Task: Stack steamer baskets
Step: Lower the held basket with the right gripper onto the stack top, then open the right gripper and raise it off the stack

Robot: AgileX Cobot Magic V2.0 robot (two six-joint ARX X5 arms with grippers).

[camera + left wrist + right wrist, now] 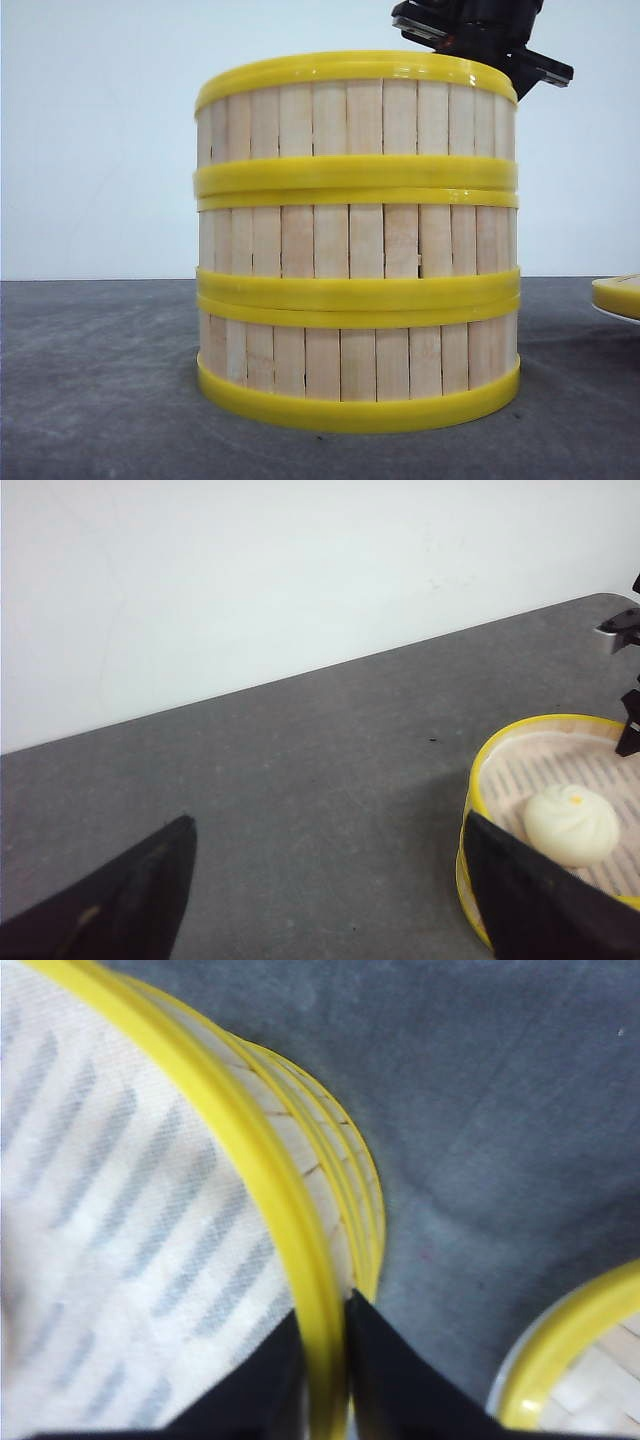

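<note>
Three steamer baskets stand stacked in the front view: the bottom one (355,365), the middle one (355,240) and the top one (355,125). My right gripper (497,62) hangs over the stack's far right rim. In the right wrist view it (325,1305) is shut on the top basket's yellow rim (250,1150), one finger inside and one outside. The left wrist view shows the top basket (500,750) with a white bun (572,825) inside. My left gripper (328,825) is open over bare table beside the stack, with nothing between its fingers.
A yellow-rimmed lid (618,295) on a white plate (497,1385) lies on the grey table (100,380) to the right of the stack. A white wall stands behind the table.
</note>
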